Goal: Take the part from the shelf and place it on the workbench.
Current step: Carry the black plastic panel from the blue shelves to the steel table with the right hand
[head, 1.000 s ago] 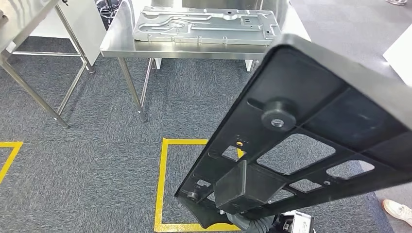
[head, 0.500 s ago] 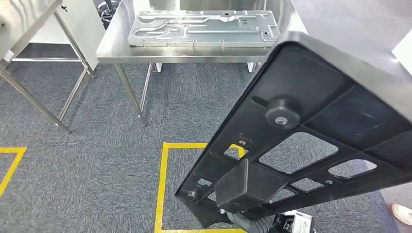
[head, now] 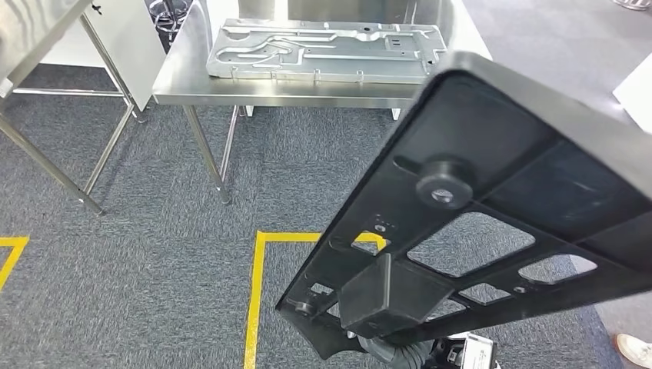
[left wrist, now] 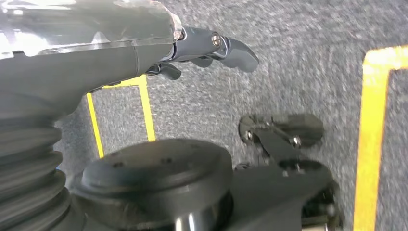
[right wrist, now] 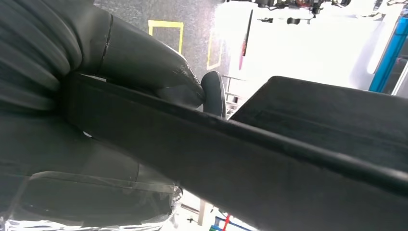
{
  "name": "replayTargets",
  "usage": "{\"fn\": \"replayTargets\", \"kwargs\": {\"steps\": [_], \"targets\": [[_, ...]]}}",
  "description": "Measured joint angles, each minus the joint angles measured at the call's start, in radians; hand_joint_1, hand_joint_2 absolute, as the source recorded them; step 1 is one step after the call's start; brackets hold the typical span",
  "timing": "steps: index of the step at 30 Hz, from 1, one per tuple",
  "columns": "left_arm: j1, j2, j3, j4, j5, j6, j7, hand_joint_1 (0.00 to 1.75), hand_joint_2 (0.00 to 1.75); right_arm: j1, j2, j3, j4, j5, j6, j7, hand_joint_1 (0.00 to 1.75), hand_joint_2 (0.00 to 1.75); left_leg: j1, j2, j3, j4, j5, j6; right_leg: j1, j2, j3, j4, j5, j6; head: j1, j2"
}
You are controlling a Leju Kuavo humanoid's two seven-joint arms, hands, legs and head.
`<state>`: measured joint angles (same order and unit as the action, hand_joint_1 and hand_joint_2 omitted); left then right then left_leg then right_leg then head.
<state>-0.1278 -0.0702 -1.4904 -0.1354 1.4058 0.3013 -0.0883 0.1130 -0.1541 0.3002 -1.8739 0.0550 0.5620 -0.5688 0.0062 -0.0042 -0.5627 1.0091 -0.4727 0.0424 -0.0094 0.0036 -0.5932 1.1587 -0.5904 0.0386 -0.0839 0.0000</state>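
the right hand (right wrist: 144,72) grips the black part (head: 492,207) by its edge, holding it tilted above the carpet (head: 154,254). the left hand (left wrist: 144,43) hangs with fingers apart, holding nothing. bare carpet lies between the part and the steel surface (head: 184,77), where a metal plate (head: 323,50) lies.

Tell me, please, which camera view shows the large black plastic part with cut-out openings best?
The head view: the large black plastic part spans it, showing ribs, openings and a round boss. The right wrist view shows merely its dark edge in the right hand. The left wrist view looks at carpet.
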Motion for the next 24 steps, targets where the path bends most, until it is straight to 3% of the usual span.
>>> {"fn": "replayTargets", "kwargs": {"steps": [2,3,4,6,7,8,10,12,14,16,17,18,19,21,22,24], "targets": [[0.001,0.000,0.000,0.000,0.000,-0.002,0.002,0.00,1.75,0.001,0.000,0.000,0.003,0.000,0.000,0.000,1.75,1.75,-0.001,0.000,0.010,0.000,-0.010,0.003,-0.003,0.000,-0.082,0.117,-0.022,0.005,0.000,0.000],[0.002,0.000,0.000,0.000,0.000,-0.003,0.004,0.00,1.75,0.002,0.000,0.000,0.005,0.001,0.001,0.000,1.75,1.75,-0.002,-0.001,0.017,0.000,-0.016,0.002,-0.004,0.000,-0.102,0.130,-0.005,0.005,0.000,0.000],[0.003,0.000,0.000,0.000,0.000,-0.003,0.006,0.00,1.75,0.002,0.000,0.000,0.006,0.001,0.001,0.000,1.75,1.75,-0.003,-0.002,0.026,0.000,-0.022,0.001,-0.004,0.000,-0.102,0.103,0.032,0.002,0.000,0.000],[0.003,0.000,0.000,0.000,0.000,-0.003,0.008,0.00,1.75,0.002,0.000,0.000,0.007,0.001,0.000,0.000,1.75,1.75,-0.004,-0.004,0.047,-0.001,-0.036,-0.003,-0.001,0.000,-0.060,-0.025,0.122,-0.008,0.000,0.000],[0.002,-0.001,0.000,0.000,0.000,-0.003,0.009,0.00,1.75,0.001,0.000,0.000,0.007,0.001,0.000,0.000,1.75,1.75,-0.005,-0.004,0.054,-0.002,-0.043,-0.007,0.003,-0.001,-0.036,-0.084,0.148,-0.014,0.000,0.000],[0.001,-0.001,0.000,0.000,0.000,-0.003,0.009,0.00,1.75,0.001,0.000,0.000,0.008,0.004,-0.001,-0.002,1.75,1.75,-0.006,-0.004,0.057,-0.003,-0.048,-0.012,0.007,-0.002,-0.021,-0.122,0.158,-0.019,0.000,0.000],[0.000,-0.002,0.000,0.000,0.000,-0.003,0.011,0.00,1.75,0.000,0.000,0.001,0.009,0.033,0.007,-0.012,1.75,1.75,-0.005,-0.002,0.059,-0.007,-0.054,-0.023,0.013,-0.001,-0.013,-0.142,0.149,-0.027,0.000,0.000],[-0.002,-0.002,0.000,0.000,0.000,-0.003,0.014,0.00,1.75,0.002,-0.002,0.015,0.002,0.108,0.026,-0.033,1.75,1.75,-0.004,0.000,0.064,-0.005,-0.065,-0.033,0.008,0.000,-0.003,-0.154,0.147,-0.036,0.000,0.000],[-0.005,-0.001,-0.001,0.000,0.000,-0.004,0.019,0.00,1.75,0.002,-0.008,0.062,-0.011,0.191,0.041,-0.055,1.75,1.75,-0.004,0.001,0.036,0.064,-0.100,-0.043,0.001,-0.002,0.016,-0.169,0.143,-0.046,0.000,0.000],[-0.006,0.000,-0.002,0.000,0.004,-0.005,0.026,0.00,1.75,-0.011,-0.021,0.131,-0.015,0.217,0.034,-0.056,1.75,1.75,0.000,0.001,-0.042,0.201,-0.148,-0.051,0.003,-0.004,0.028,-0.171,0.133,-0.052,0.000,0.000],[-0.006,0.001,-0.002,0.000,0.006,-0.005,0.029,0.00,1.75,-0.029,-0.033,0.163,-0.011,0.199,0.024,-0.048,1.75,1.75,0.001,0.001,-0.080,0.256,-0.156,-0.054,0.003,-0.003,0.034,-0.170,0.128,-0.053,0.000,0.000],[-0.008,0.001,-0.002,0.000,0.009,-0.004,0.032,0.00,1.75,-0.055,-0.047,0.190,-0.003,0.168,0.015,-0.041,1.75,1.75,0.002,0.001,-0.104,0.276,-0.143,-0.056,0.003,-0.001,0.040,-0.168,0.122,-0.053,0.000,0.000],[-0.010,0.001,-0.002,0.000,0.011,-0.002,0.033,0.00,1.75,-0.087,-0.061,0.212,0.007,0.133,0.010,-0.036,1.75,1.75,0.004,0.001,-0.109,0.259,-0.111,-0.057,0.003,0.001,0.047,-0.167,0.116,-0.051,0.000,0.000],[-0.013,0.002,-0.004,0.000,0.012,0.002,0.034,0.00,1.75,-0.144,-0.085,0.242,0.026,0.078,0.014,-0.035,1.75,1.75,0.006,0.002,-0.074,0.140,-0.021,-0.057,0.002,0.004,0.064,-0.162,0.101,-0.045,0.000,0.000],[-0.013,0.002,-0.004,0.000,0.013,0.003,0.035,0.00,1.75,-0.165,-0.094,0.252,0.033,0.063,0.016,-0.034,1.75,1.75,0.006,0.002,-0.052,0.082,0.006,-0.054,0.003,0.005,0.069,-0.159,0.093,-0.040,0.000,0.000],[-0.012,0.002,-0.005,0.000,0.014,0.004,0.035,0.00,1.75,-0.194,-0.110,0.266,0.043,0.050,0.014,-0.030,1.75,1.75,0.003,0.001,-0.031,0.028,0.021,-0.043,0.006,0.004,0.073,-0.156,0.083,-0.028,0.000,0.000]]}}
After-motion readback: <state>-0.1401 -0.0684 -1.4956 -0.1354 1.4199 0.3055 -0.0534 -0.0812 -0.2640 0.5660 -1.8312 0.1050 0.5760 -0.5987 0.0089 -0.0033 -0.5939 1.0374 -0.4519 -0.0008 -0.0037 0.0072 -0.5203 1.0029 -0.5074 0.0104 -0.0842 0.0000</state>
